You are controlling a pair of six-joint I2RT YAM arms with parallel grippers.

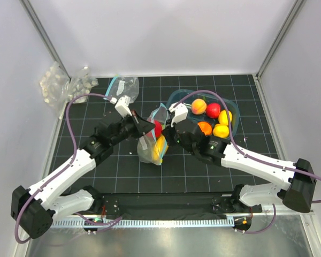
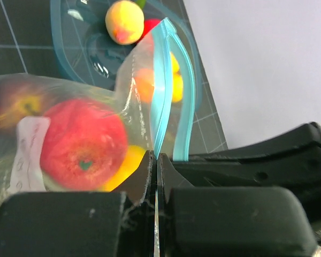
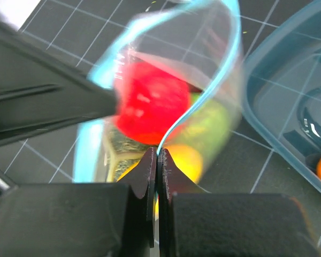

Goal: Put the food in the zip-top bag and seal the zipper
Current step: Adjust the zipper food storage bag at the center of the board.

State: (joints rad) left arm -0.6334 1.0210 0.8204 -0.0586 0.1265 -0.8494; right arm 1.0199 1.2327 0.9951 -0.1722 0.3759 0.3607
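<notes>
Left fingers (image 2: 143,184) are pressed tight together on the zipper (image 2: 161,91), whose teal strip runs down into the seam between them. Right fingers (image 3: 145,182) are closed just the same, pinching the strip on the opposite side of the mouth where it curves down into their tips. Between the two grips the zip-top bag (image 1: 150,147) hangs near the middle of the desk (image 1: 123,168), left of the tub. Its lower end is down at the black grid mat, though I cannot tell whether it rests there. The mouth is unsealed: the right wrist view shows the two halves of the strip standing apart in a wide loop.

Inside the bag a red apple (image 2: 83,150) sits uppermost, with a yellow fruit (image 3: 184,160) beneath it and a green fruit (image 3: 214,123) beside it. A white label (image 2: 29,155) shows on the bag's wall.

Just right of the bag is a clear, blue-tinted tub (image 1: 236,107), and the right arm reaches across its near corner. It holds a peach-toned ball (image 1: 198,106), a red ball (image 1: 213,110), an orange ball (image 1: 204,128), one yellow lemon (image 1: 224,116) and another (image 1: 221,131).

At the back of the desk lies a second bag (image 1: 124,85), flat and apart from the rest. The packs of white lumps (image 1: 56,85) are heaped in the far left corner.
</notes>
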